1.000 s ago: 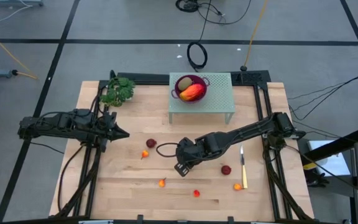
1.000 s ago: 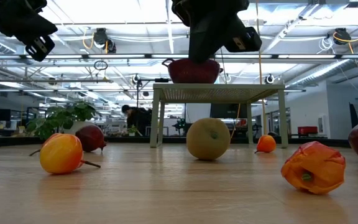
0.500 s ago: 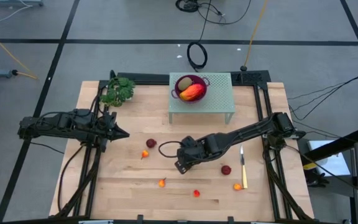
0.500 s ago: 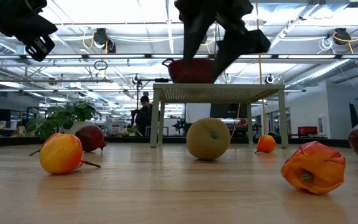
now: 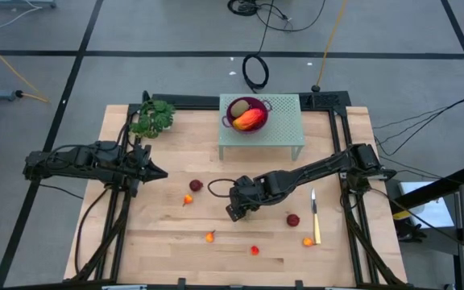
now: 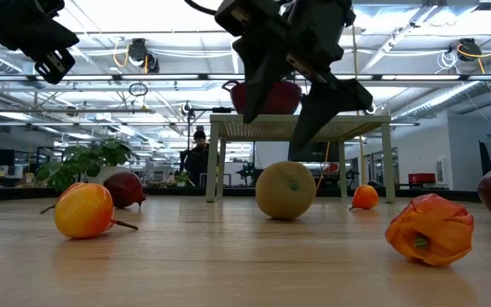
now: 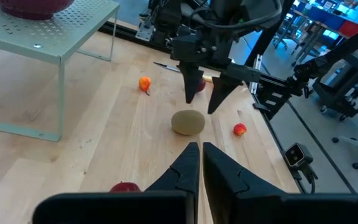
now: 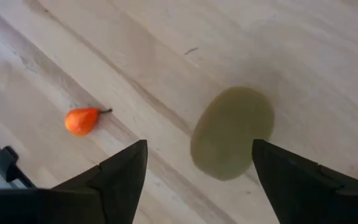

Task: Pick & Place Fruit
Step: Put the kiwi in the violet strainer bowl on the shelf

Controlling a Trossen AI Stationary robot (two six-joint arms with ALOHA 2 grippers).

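A brown-green kiwi (image 6: pixel 285 189) lies on the wooden table, also visible in the left wrist view (image 7: pixel 188 122) and the right wrist view (image 8: pixel 232 132). My right gripper (image 6: pixel 275 136) hangs open just above it, one finger on either side, touching nothing; in the high view (image 5: pixel 234 211) it covers the kiwi. A dark red bowl (image 5: pixel 246 113) on the green stand (image 5: pixel 284 129) holds another kiwi and the orange-red oval. My left gripper (image 5: pixel 161 173) is shut and waits by the table's left side. Small red and orange fruits lie scattered on the table.
Near the right gripper are a dark red ball (image 5: pixel 196 186), a small orange fruit (image 5: pixel 188 200), another dark red ball (image 5: pixel 293 219) and a yellow-handled knife (image 5: pixel 315 213). Orange pieces (image 5: pixel 210 236) (image 5: pixel 254 250) (image 5: pixel 308 241) lie toward the near edge. A leafy sprig (image 5: pixel 153 117) sits at the far left.
My right gripper has come down toward the kiwi and shifted slightly toward the far edge, turning as it went. In the low view its fingers now stand wider apart and reach lower, just over the kiwi. The kiwi has not moved.
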